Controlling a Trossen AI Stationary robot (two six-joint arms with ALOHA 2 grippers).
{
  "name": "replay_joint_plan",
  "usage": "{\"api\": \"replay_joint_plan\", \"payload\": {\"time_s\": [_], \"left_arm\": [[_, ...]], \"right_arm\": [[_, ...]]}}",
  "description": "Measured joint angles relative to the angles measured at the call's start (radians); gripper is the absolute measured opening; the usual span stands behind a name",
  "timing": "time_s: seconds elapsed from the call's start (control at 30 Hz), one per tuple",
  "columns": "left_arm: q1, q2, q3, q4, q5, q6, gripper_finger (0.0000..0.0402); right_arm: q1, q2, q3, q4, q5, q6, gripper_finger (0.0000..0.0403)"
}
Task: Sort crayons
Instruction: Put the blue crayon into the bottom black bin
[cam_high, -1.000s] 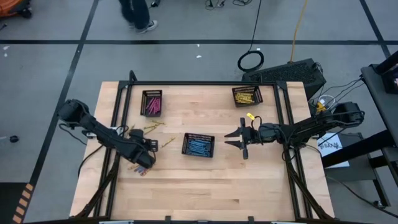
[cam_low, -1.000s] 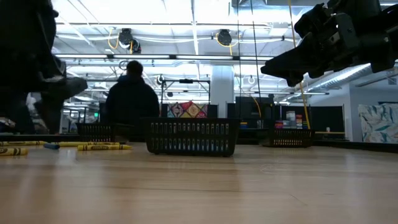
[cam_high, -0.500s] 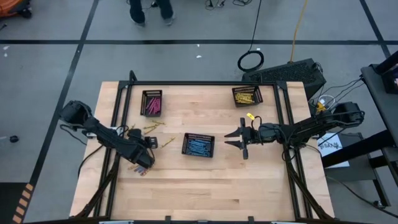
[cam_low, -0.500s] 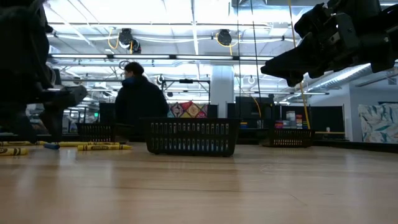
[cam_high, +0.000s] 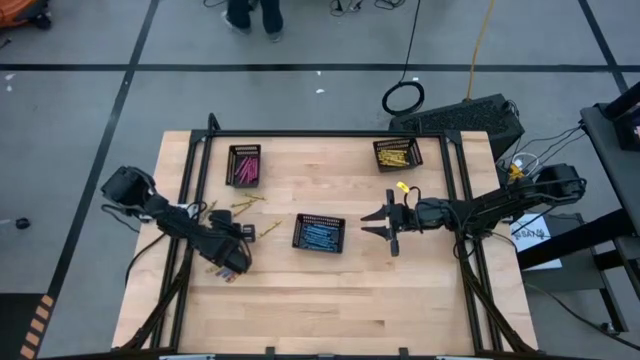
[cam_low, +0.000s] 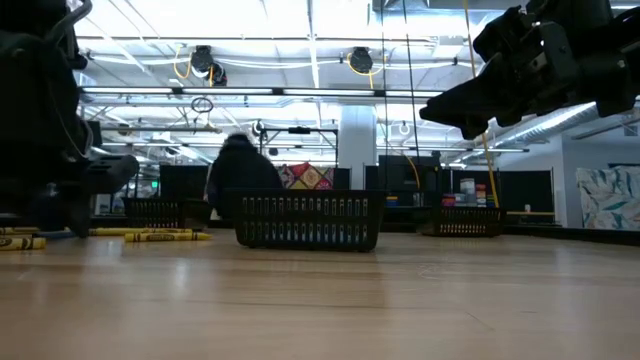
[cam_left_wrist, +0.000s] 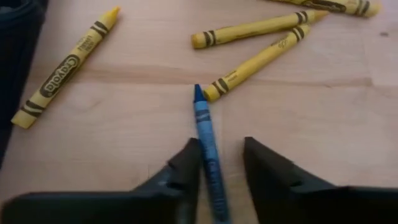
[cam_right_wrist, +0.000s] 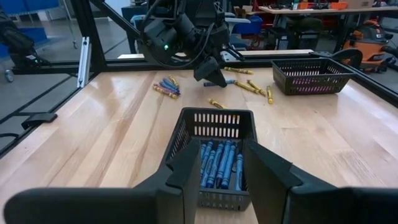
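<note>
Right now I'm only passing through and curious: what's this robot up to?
It is sorting crayons into trays by colour. The left gripper is down on the table with its fingers either side of a blue crayon, among loose yellow crayons. Whether it grips yet is unclear. The right gripper hangs above the table beside the blue tray, holding nothing. The pink tray and yellow tray sit at the far side.
</note>
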Motion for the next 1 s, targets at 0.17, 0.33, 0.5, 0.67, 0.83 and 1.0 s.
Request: {"api": "replay_joint_plan", "payload": {"time_s": [0.17, 0.33, 0.5, 0.67, 0.83, 1.0], "left_arm": [[-0.013, -0.016, 0.0, 0.001, 0.002, 0.062, 0.0014], [-0.033, -0.095, 0.041, -0.052, 0.055, 0.175, 0.0012], [-0.051, -0.191, 0.082, -0.033, -0.185, 0.314, 0.0009], [-0.02, -0.23, 0.086, 0.299, -0.335, 0.743, 0.0008], [0.072, -0.198, 0.088, 0.883, -0.325, 1.504, 0.0007], [0.206, -0.109, 0.09, 1.349, -0.032, 2.091, 0.0007]], "right_arm": [[0.0, 0.0, 0.0, -0.015, 0.0, -0.026, 0.0104], [0.0, -0.04, 0.0, -0.022, 0.0, -0.041, 0.0104], [0.0, -0.16, 0.0, -0.126, -0.001, -0.085, 0.0104], [0.0, -0.336, 0.0, -0.257, -0.004, -0.115, 0.0104], [0.0, -0.463, 0.0, -0.321, -0.004, -0.128, 0.0104], [0.0, -0.494, 0.0, -0.36, -0.004, -0.129, 0.0104]]}}
